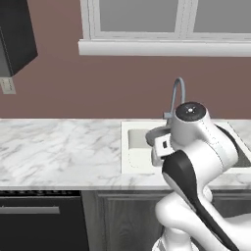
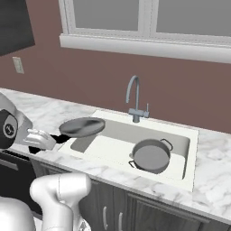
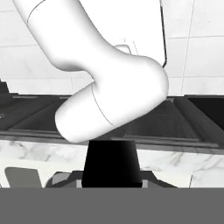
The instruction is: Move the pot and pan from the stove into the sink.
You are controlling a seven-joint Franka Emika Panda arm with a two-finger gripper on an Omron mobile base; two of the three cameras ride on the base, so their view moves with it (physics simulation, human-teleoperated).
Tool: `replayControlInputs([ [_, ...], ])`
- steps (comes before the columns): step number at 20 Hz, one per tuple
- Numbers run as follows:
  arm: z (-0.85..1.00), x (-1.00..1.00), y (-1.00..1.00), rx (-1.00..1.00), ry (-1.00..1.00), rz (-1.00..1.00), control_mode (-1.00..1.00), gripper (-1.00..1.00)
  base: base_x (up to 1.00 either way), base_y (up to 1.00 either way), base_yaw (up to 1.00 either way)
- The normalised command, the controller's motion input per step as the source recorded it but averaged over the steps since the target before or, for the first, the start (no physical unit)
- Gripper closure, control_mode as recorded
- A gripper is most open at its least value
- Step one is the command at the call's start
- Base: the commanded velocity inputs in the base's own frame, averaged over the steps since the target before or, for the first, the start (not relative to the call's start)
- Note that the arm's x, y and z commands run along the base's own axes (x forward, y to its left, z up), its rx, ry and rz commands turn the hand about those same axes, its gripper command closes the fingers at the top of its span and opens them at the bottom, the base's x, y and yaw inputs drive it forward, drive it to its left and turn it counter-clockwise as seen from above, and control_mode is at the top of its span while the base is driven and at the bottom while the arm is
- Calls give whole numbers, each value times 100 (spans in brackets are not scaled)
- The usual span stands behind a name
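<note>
While pot (image 2: 151, 156) sat upright in right half of sink (image 2: 187, 149), gripper (image 2: 53, 139) pinched dark handle of pan (image 2: 82, 127). Pan hung level above sink's left end, off basin floor. Faucet (image 2: 133, 99) stood behind basin.

The white arm rises from the lower right and stands in front of the sink (image 1: 135, 147), covering most of the pale basin. The curved chrome faucet (image 1: 177, 93) shows above the arm's round joint cap. A grey rounded edge, likely the pan (image 1: 153, 135), peeks out just left of the arm over the basin. White marble tabletop (image 1: 59, 149) stretches left, under a window sill (image 1: 162, 47).
</note>
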Motion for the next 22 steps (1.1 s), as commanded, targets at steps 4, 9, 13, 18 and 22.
replayControlInputs([
  [4,-19,47,-7,0,9,-3,-100,100,0,0,0],
  [9,-18,66,0,0,10,-6,-100,100,0,0,0],
  [13,-36,60,-1,1,10,-10,-100,100,0,0,0],
  [18,-35,54,-3,1,9,-10,-100,100,0,0,0],
  [22,-40,50,-19,2,8,-6,-100,100,0,0,0],
])
